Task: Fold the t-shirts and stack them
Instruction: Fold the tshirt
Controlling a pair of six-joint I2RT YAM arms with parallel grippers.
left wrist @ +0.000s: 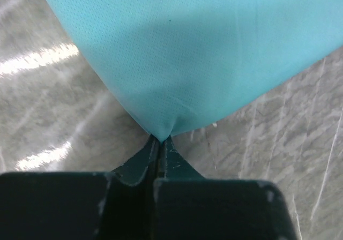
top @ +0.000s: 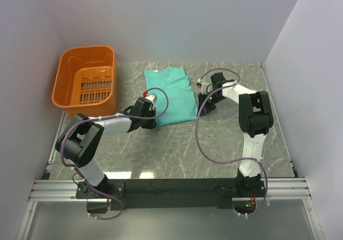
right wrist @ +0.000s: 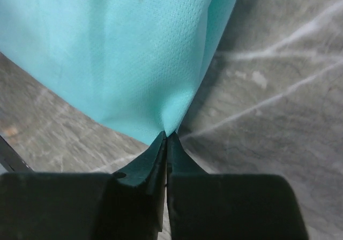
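Note:
One teal t-shirt [top: 171, 94] lies folded lengthwise on the grey marble table, collar toward the back wall. My left gripper [top: 154, 123] is shut on its near left corner; in the left wrist view the cloth [left wrist: 203, 52] is pinched to a point at the fingertips [left wrist: 153, 153]. My right gripper [top: 199, 111] is shut on its near right corner; in the right wrist view the cloth [right wrist: 118, 52] runs into the closed fingertips [right wrist: 161, 146]. Both corners are held just above the table.
An orange plastic basket [top: 67, 92] stands at the back left, left of the shirt. White walls close in the back and both sides. Purple cables loop from both arms over the table.

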